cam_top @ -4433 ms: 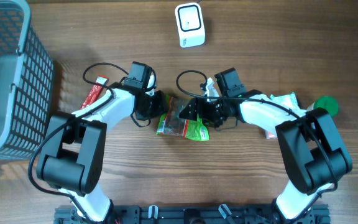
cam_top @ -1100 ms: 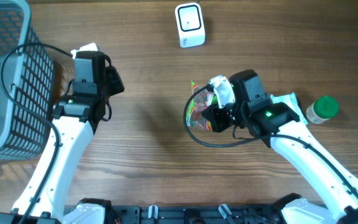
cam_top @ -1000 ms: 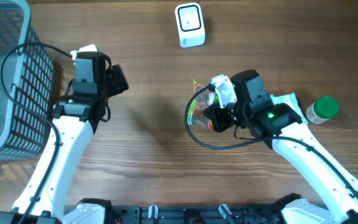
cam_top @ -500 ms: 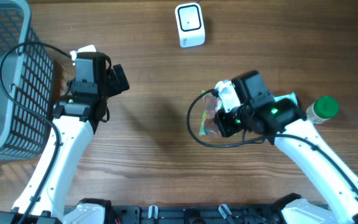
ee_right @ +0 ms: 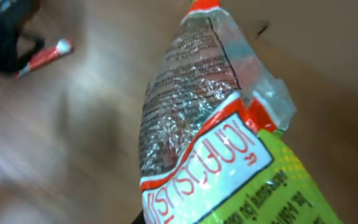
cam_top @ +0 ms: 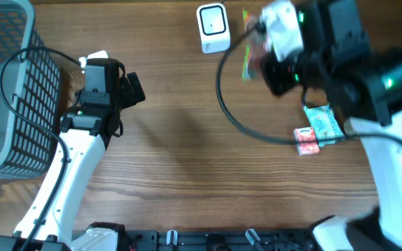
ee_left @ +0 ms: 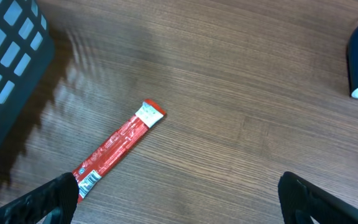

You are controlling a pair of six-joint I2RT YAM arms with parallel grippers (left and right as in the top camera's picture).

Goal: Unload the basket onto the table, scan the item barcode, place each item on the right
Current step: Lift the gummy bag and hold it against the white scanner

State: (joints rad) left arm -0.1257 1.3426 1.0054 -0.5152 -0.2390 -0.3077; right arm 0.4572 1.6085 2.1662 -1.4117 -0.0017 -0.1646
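while the right arm (cam_top: 379, 77) hangs high over the surface (cam_top: 180, 160), its jaws are clenched on item 1, the snack bag (ee_right: 210, 124): qty 1, held in the air near the scanner (cam_top: 213, 28), just to its right in the overhead view.
- snack bag: clear top w/ fine print too blurred to read; orange-red band; red lettering on white in a non-latin script, can't read; lime-green lower part w/ small dark print, illegible.
- scanner: qty 1, white, no readable marking.
- stick sachet (ee_left: 114, 149): qty 1, red w/ white end, text too small to read.
- flat packets, right side of surface: qty 2. teal-green packet (cam_top: 323, 120) and red-pink packet (cam_top: 307, 139), touching; print unreadable.
- basket (cam_top: 5, 84): qty 1, grey mesh, far left.
- left arm (cam_top: 75, 146): jaws spread wide, grasping nothing, above the sachet.
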